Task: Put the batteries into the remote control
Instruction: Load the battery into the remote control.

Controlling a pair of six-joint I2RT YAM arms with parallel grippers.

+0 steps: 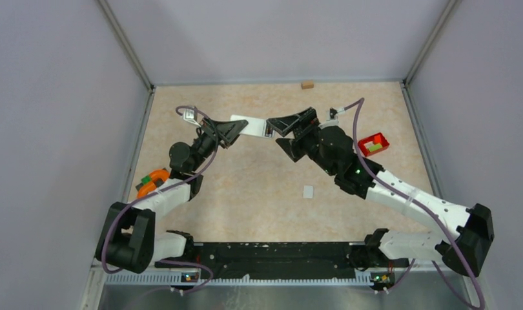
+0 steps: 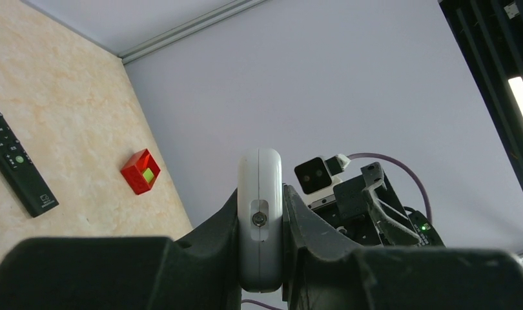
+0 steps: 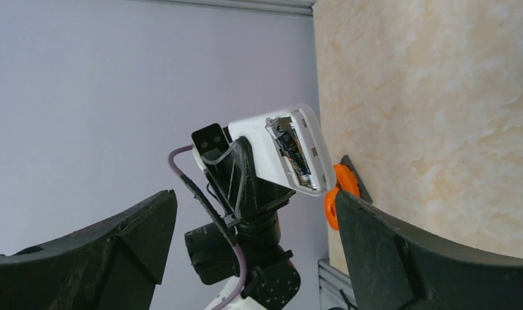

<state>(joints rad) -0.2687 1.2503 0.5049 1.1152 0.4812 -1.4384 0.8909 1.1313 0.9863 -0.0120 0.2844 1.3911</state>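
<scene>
My left gripper (image 1: 228, 133) is shut on a white remote control (image 1: 249, 125) and holds it above the table. In the left wrist view the remote (image 2: 259, 213) stands edge-on between my shut fingers. In the right wrist view the remote (image 3: 291, 145) faces me with its battery bay open, and a dark battery (image 3: 290, 150) lies inside. My right gripper (image 1: 274, 132) is open and empty, its fingertips (image 3: 157, 213) wide apart just off the remote's free end. No loose batteries show.
A red tray (image 1: 374, 143) holding small yellow-green blocks sits at the right. A small white flat piece (image 1: 308, 191) lies mid-table. An orange object (image 1: 152, 181) sits by the left arm. A black remote (image 2: 17, 158) lies on the table. A brown block (image 1: 307, 84) is at the back edge.
</scene>
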